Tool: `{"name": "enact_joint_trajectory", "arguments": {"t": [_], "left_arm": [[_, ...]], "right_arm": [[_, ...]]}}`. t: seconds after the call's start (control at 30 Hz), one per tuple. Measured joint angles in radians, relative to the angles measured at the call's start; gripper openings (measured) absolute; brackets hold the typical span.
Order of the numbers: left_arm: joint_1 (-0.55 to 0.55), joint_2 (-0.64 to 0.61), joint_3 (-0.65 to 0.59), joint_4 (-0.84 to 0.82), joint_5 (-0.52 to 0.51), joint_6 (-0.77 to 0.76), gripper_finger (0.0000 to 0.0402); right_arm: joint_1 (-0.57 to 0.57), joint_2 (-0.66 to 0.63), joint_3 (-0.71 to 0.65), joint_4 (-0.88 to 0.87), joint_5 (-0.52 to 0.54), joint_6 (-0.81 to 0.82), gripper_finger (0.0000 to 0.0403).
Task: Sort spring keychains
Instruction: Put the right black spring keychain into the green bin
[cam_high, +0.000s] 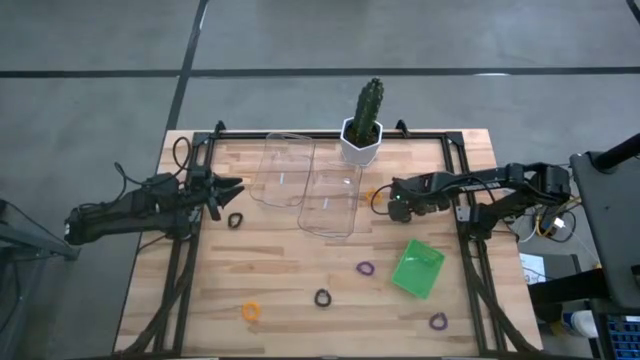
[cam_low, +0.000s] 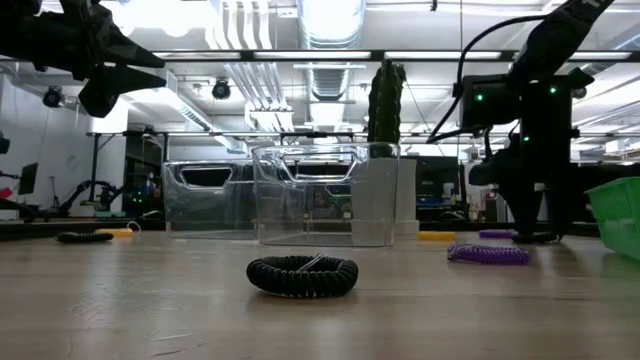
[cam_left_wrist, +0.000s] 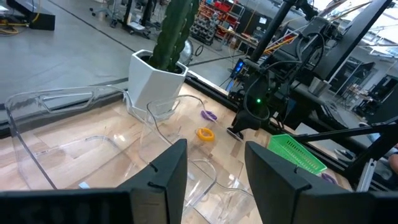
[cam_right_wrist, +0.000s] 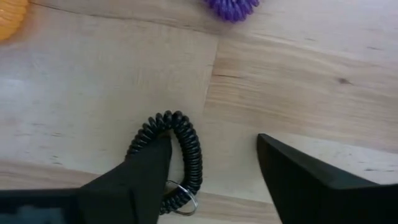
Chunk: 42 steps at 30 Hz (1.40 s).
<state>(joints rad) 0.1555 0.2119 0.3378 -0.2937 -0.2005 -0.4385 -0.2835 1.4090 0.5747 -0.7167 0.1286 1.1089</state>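
Small coil keychains lie flat on the wooden table: black (cam_high: 235, 220), purple (cam_high: 365, 268), black (cam_high: 322, 297), orange (cam_high: 250, 311), purple (cam_high: 437, 321) and orange (cam_high: 372, 194). My right gripper (cam_right_wrist: 211, 140) is open and points down at another black keychain (cam_right_wrist: 186, 149). One finger stands within its loop and the other well outside it. That gripper (cam_high: 393, 203) sits right of the clear trays. My left gripper (cam_high: 228, 188) is open, raised above the table's left side and holds nothing. My right gripper comes from above at the black keychain's coil (cam_right_wrist: 194, 163), which lies flat on the table. One finger (cam_right_wrist: 146, 171) covers the inside of the loop. Whether it touches the coil, I cannot tell.
Two clear plastic trays (cam_high: 285, 168) (cam_high: 330, 203) stand at the table's middle far side. A cactus in a white pot (cam_high: 362, 135) is behind them. A green square tray (cam_high: 417, 268) lies tilted on the right. An orange (cam_right_wrist: 9, 9) and a purple keychain (cam_right_wrist: 233, 7) lie near my right gripper.
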Motion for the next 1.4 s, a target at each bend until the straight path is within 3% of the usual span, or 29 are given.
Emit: {"name": "enact_joint_trajectory", "arguments": {"t": [0.3,0.47,0.7,0.93,1.17,1.4], "left_arm": [[0.000,0.000,0.000,0.002,0.000,0.000,0.0153],[0.000,0.000,0.000,0.002,0.000,0.001,0.0153],[0.000,0.000,0.000,0.001,0.000,0.001,0.0153],[0.000,0.000,0.000,0.001,0.000,0.001,0.0153],[0.000,0.000,0.000,0.001,0.000,0.002,0.0153],[0.000,0.000,0.000,0.001,0.000,0.002,0.0153]], "right_arm": [[-0.001,-0.010,-0.003,-0.003,0.006,0.011,0.0074],[-0.001,-0.055,-0.008,-0.009,0.006,0.008,0.0022],[-0.001,-0.193,-0.012,-0.013,0.001,0.010,0.0015],[0.008,-0.409,0.035,0.020,-0.064,-0.059,0.0014],[0.029,-0.647,0.057,0.292,-0.261,-0.241,0.0014],[0.064,-0.787,0.057,0.457,-0.497,-0.424,0.0013]]}}
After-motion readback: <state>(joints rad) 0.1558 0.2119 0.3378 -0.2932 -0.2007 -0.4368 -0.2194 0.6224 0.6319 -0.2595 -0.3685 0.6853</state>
